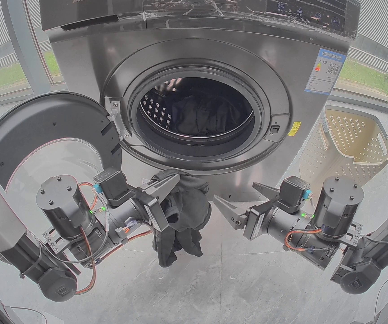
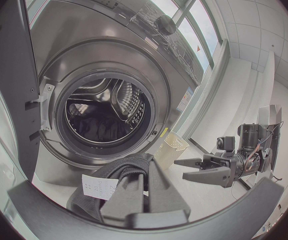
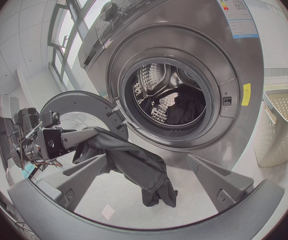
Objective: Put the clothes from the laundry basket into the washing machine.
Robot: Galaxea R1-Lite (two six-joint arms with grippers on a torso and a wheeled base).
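Two grippers: my left gripper point(image 1: 172, 181) clamps a dark garment point(image 1: 187, 212) with a white printed tag point(image 2: 95, 187); right gripper point(image 1: 234, 192) spread wide, empty.

Our head camera looks forward and down on the dark grey steel front-loading washing machine point(image 1: 81, 59) from near, straight before its round drum opening point(image 1: 194, 113). Our left wrist camera sits low before the machine's left side, close to it. It faces up into that opening along the left gripper point(image 2: 146, 172), and also takes in the right gripper point(image 2: 179, 169) farther off. Our right wrist camera sits low before the machine's right side and faces the same opening, with the left gripper beyond. All three views share the opening, the black crumpled cloth point(image 1: 185, 212) hanging before the machine, and the cream perforated plastic laundry basket point(image 1: 360, 145) just beside the machine's right wall.
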